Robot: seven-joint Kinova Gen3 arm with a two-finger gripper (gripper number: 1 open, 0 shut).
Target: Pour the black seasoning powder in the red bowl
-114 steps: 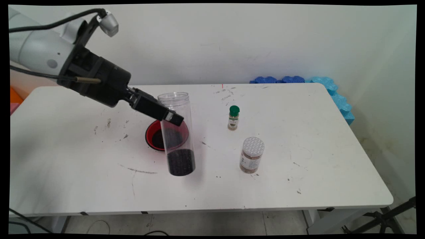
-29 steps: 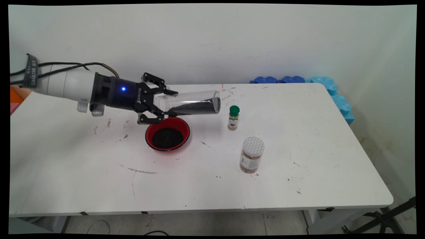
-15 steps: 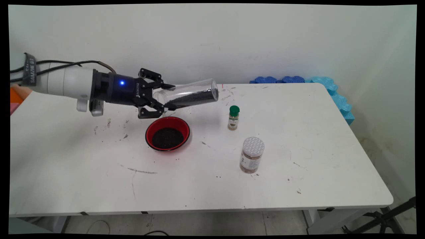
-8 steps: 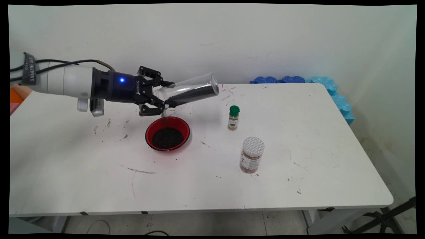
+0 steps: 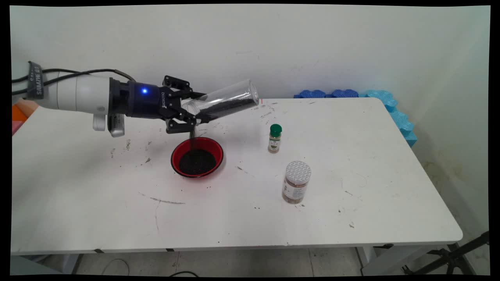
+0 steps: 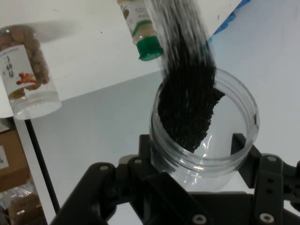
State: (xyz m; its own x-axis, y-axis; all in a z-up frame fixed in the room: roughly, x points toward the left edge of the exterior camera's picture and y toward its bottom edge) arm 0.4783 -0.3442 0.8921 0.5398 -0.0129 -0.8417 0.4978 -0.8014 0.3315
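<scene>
The gripper [image 5: 191, 113] holds a clear jar [image 5: 222, 104] tight near its mouth, tipped over the red bowl [image 5: 197, 157]. Black grains [image 6: 185, 112] slide down; the bowl has a pile already, and maybe half remains inside

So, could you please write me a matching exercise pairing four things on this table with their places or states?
Things:
1. clear jar
2. red bowl
3. green-capped bottle
4. silver-lidded jar

States:
A. standing nearest the table's front edge
B. held tilted in the tool
C. on the table, holding dark grains
D. upright, right of the bowl

Pairs: 1-B, 2-C, 3-D, 4-A
</scene>
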